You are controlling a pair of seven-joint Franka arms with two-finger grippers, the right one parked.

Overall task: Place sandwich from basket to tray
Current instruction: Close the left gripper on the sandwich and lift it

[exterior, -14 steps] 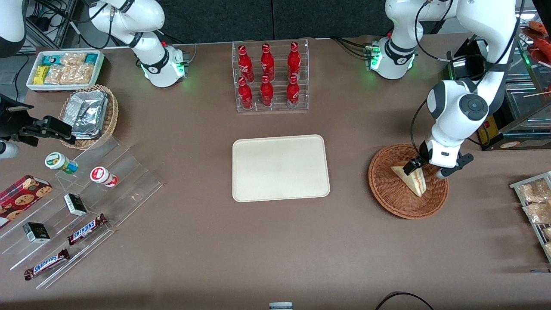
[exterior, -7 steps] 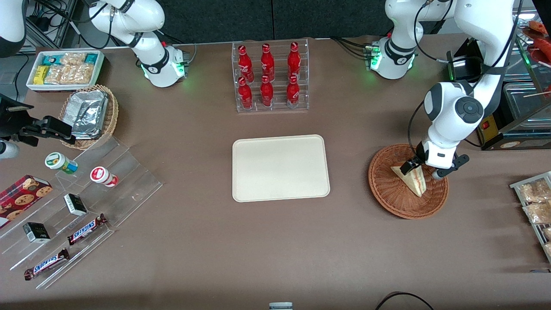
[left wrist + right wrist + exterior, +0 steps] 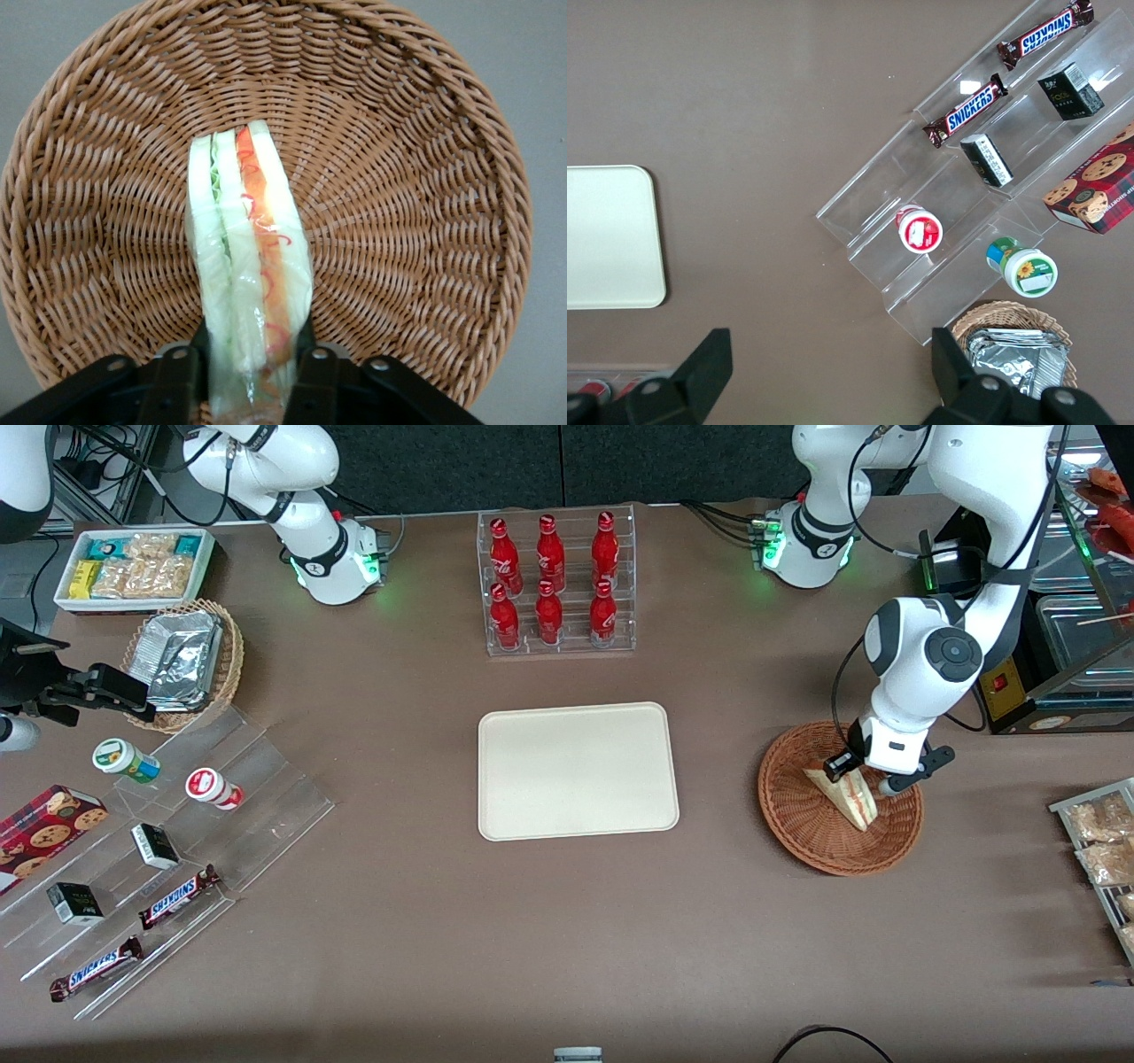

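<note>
The sandwich is a pale wedge with red and green filling, lying in the reddish-brown wicker basket toward the working arm's end of the table. My left gripper is down in the basket, its jaws closed against both sides of the sandwich. In the left wrist view the black fingers flank the wrapped sandwich and press on it, with the basket weave all around. The sandwich still rests in the basket. The cream-white tray lies bare at the table's middle.
A clear rack of red bottles stands farther from the front camera than the tray. A tan basket of foil packs, a white snack bin and acrylic steps lie toward the parked arm's end. Snack packets lie beside the basket.
The left arm has shifted a little toward the tray and lowered, bringing the gripper onto the sandwich's thick end. The sandwich has barely moved.
</note>
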